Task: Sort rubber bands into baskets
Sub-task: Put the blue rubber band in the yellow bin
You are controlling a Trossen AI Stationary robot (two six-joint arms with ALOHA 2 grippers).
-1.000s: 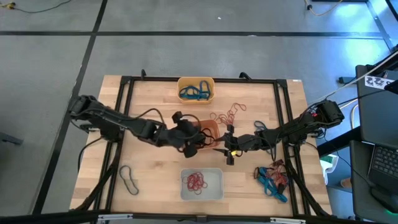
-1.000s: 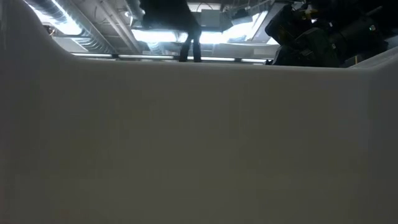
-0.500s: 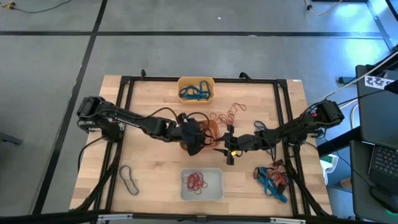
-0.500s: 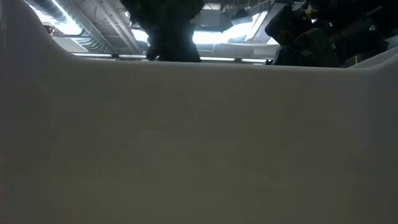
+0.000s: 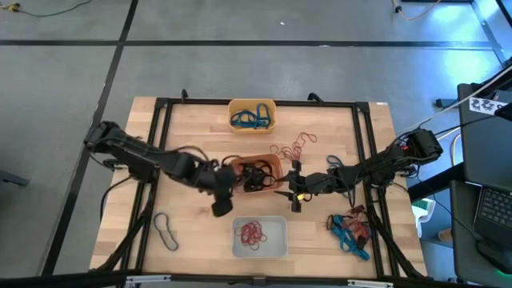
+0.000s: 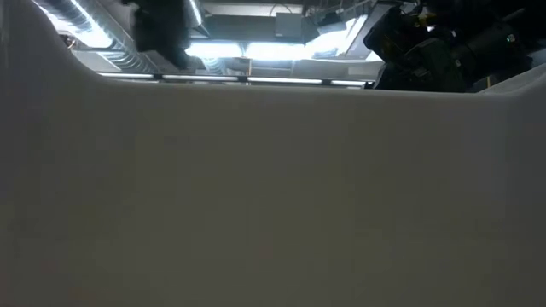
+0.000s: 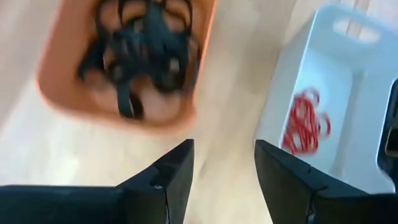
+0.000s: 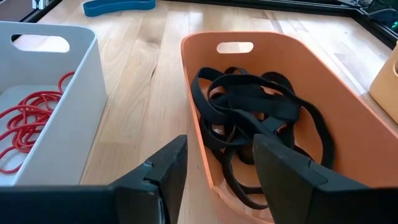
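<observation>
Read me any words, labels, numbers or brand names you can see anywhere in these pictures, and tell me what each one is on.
None can be read.
The white strip with dark marks at the right edge of the high view: too small to read.
The orange basket, the white basket and the yellow basket: no text visible.
The left gripper and right gripper: no markings visible.

Robotics lab, framed wooden table (image 5: 200, 120), taped concrete floor (image 5: 240, 72), laptop (image 5: 490, 210) alongside

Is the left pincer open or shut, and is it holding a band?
Open and empty: the left pincer shows bare table between its fingers, beside the orange basket.
</observation>
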